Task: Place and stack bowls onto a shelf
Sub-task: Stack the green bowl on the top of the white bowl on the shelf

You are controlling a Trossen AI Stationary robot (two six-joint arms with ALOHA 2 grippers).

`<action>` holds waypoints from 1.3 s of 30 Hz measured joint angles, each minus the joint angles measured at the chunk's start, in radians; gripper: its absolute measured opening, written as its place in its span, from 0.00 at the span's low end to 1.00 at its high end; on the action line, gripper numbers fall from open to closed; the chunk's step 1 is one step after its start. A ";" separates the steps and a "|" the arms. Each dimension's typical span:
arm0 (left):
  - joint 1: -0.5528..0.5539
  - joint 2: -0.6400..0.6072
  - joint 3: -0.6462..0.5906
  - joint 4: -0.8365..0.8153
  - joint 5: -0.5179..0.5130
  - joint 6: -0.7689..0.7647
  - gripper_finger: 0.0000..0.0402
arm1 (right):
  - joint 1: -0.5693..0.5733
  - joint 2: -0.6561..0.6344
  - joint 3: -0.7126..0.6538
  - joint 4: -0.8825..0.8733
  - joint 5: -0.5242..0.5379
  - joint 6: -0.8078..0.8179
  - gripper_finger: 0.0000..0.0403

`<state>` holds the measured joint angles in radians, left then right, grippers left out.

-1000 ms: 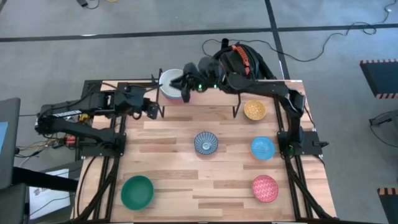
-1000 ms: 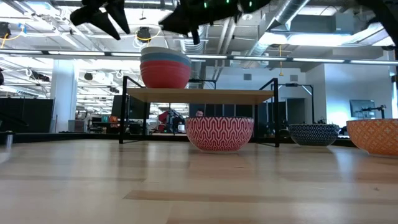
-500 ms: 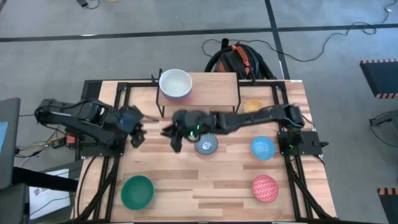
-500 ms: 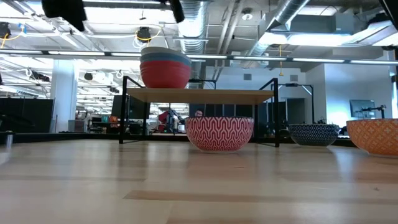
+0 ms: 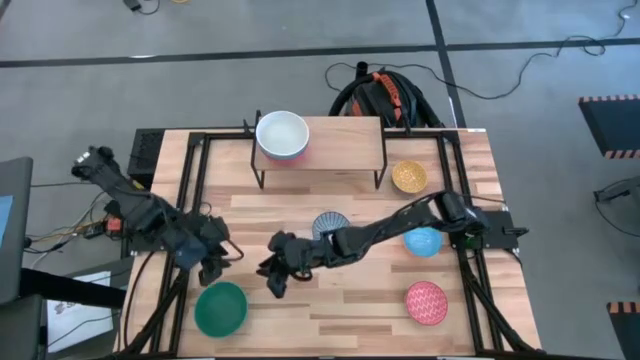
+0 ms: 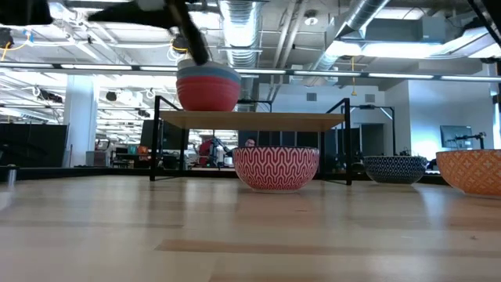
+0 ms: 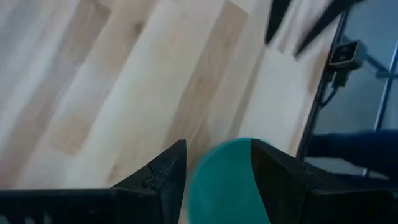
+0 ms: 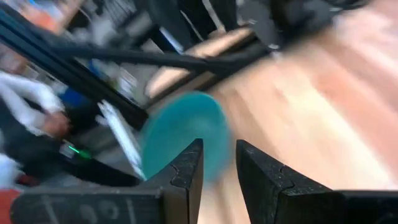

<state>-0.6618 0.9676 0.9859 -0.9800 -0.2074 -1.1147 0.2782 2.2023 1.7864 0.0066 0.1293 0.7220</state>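
The green bowl (image 5: 220, 308) sits on its base near the table's near left corner. My left gripper (image 5: 220, 262) hovers open just beyond it, and the bowl (image 7: 227, 180) shows between its fingers. My right gripper (image 5: 271, 277), slightly open, hangs to the bowl's right; its wrist view shows the bowl (image 8: 183, 134) ahead. On the shelf (image 5: 340, 135), at its left end, stands a stack of bowls (image 5: 282, 135) with white on top and red at the bottom (image 6: 207, 92).
On the table stand the blue-white patterned bowl (image 5: 330, 222), partly under my right arm, the yellow bowl (image 5: 409, 177), the light blue bowl (image 5: 424, 241) and the pink-red patterned bowl (image 5: 427, 303). The shelf's middle and right end are bare.
Both grippers have swept from the shelf toward the table's near edge, ending beside the green bowl. The right one left the stack on the shelf and crossed the table's middle. The stack has stayed where it was.
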 joint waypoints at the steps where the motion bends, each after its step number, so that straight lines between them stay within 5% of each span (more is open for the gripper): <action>1: -0.022 0.008 -0.009 0.011 -0.022 -0.040 0.40 | 0.002 0.017 0.001 0.012 -0.002 0.021 0.32; 6: -0.098 0.077 -0.012 0.004 -0.064 -0.169 0.40 | 0.007 0.104 -0.003 0.100 -0.072 0.092 0.44; 15: -0.172 0.246 -0.012 0.004 0.107 -0.300 0.40 | 0.008 0.327 0.200 0.112 -0.174 0.141 0.63; 24: -0.211 0.358 -0.012 0.017 0.241 -0.373 0.40 | 0.011 0.459 0.484 -0.118 -0.197 0.109 0.63; 31: -0.229 0.361 -0.011 0.037 0.230 -0.397 0.40 | -0.003 0.458 0.498 -0.245 -0.156 0.119 0.61; 39: -0.232 0.361 -0.011 0.036 0.188 -0.401 0.40 | -0.003 0.458 0.500 -0.294 -0.157 0.117 0.46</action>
<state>-0.8936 1.3281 0.9745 -0.9439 -0.0192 -1.5158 0.2749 2.6602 2.2864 -0.2873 -0.0273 0.8385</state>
